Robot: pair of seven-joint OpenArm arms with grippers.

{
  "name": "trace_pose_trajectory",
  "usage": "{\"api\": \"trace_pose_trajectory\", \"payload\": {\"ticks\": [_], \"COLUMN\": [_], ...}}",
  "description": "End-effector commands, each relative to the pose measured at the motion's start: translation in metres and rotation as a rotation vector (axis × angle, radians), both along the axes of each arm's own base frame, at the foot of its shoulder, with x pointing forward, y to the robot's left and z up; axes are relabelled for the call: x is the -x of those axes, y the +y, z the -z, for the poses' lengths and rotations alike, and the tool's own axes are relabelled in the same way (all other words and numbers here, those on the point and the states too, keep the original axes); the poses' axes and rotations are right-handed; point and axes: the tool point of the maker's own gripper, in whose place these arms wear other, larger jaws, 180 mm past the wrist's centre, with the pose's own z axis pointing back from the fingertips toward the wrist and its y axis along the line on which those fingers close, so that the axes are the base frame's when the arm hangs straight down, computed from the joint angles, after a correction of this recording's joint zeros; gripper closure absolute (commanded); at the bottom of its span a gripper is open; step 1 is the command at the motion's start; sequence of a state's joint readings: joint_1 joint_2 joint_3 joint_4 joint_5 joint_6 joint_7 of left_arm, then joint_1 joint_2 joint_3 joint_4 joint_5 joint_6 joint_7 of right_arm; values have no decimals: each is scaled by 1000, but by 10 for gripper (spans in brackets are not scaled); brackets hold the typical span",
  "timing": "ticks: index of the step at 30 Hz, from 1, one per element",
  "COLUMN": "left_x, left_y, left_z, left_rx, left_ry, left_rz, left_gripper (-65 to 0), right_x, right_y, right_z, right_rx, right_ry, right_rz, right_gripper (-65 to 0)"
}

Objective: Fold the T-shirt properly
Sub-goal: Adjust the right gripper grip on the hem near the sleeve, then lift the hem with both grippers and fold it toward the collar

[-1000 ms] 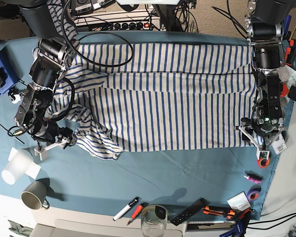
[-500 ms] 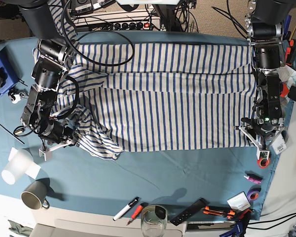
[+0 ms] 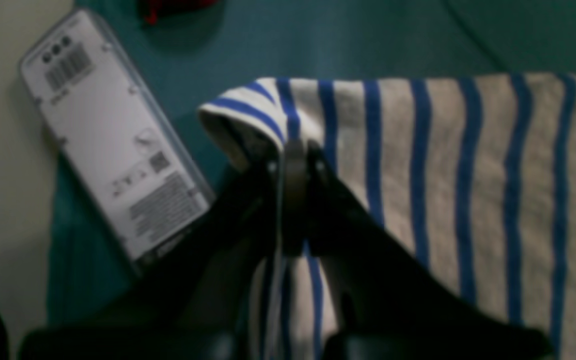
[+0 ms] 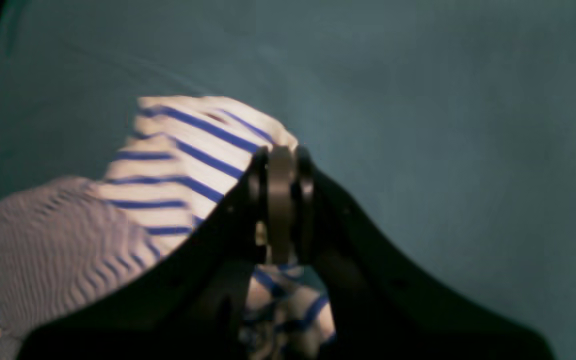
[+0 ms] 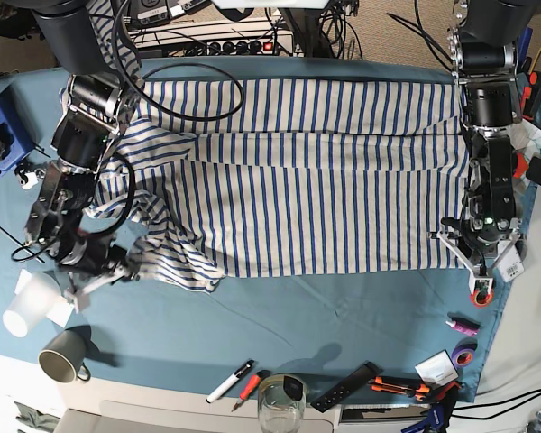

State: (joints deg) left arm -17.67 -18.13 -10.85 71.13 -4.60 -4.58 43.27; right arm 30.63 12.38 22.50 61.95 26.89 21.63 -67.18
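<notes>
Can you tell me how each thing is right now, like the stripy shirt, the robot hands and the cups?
T-shirt: spread flat, bunched at one end, pinched at two corners.
Left gripper: shut on the T-shirt's corner.
Right gripper: shut on the T-shirt's bunched end.
White cup: lying on its side.
Grey mug: upright.
Glass: upright.

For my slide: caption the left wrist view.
Left gripper shut on the striped T-shirt corner, over teal cloth.
</notes>
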Motion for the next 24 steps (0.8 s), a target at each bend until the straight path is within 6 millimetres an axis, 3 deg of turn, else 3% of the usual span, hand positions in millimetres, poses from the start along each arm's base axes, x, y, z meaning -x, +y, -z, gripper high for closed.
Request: {"api": "trace_pose_trajectory", "payload": {"ticks": [1, 6, 18, 24], "left_x": [-16, -16, -9, -4], "left_y": [6, 1, 0, 6], "left_z": [-28, -39, -37, -61], "left_rx": [-15, 6, 0, 12], "left_ry": [-72, -57, -1, 2], "left_rz": [0, 2, 21, 38], "left_gripper": [0, 0, 0, 0], "right_x": [-14, -12, -5, -2], "right_y": [-7, -13, -5, -7], "right_z": [-34, -64, -59, -67], "right_rx": [24, 104, 70, 85], "right_ry": [-88, -132, -86, -98], "right_rz": [2, -14, -49, -56], "right_gripper": [0, 0, 0, 0]}}
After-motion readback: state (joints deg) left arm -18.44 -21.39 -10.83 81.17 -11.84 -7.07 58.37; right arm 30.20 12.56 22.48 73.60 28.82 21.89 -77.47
